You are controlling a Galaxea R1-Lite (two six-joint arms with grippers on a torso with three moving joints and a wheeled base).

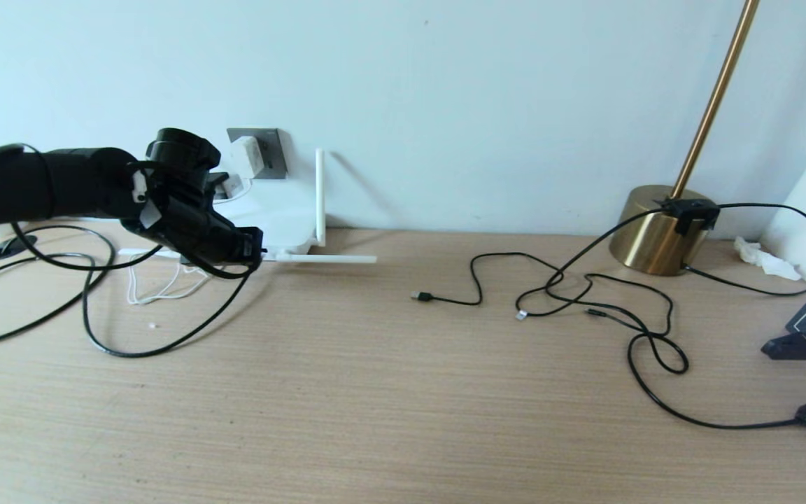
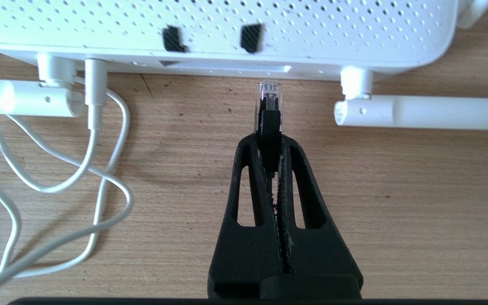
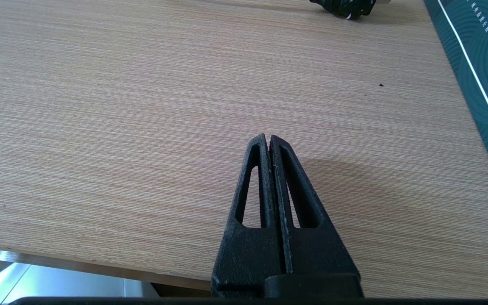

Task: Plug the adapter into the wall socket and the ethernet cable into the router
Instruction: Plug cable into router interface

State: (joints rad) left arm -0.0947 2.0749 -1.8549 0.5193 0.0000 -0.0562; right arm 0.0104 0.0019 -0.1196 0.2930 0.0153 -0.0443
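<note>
Just short of the router [image 2: 210, 25], the clamped left gripper [image 2: 269, 137] holds the ethernet cable [image 2: 268, 99].

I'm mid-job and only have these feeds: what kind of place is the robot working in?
Probably a home or office desk against a wall. A wooden tabletop meets a pale wall carrying a wall socket, a brass floor-lamp base stands on it, and a router sits among loose cables.

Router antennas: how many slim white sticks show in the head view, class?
3 antennas: one upright, one flat pointing right, one flat under the left arm; another may be hidden.
</note>
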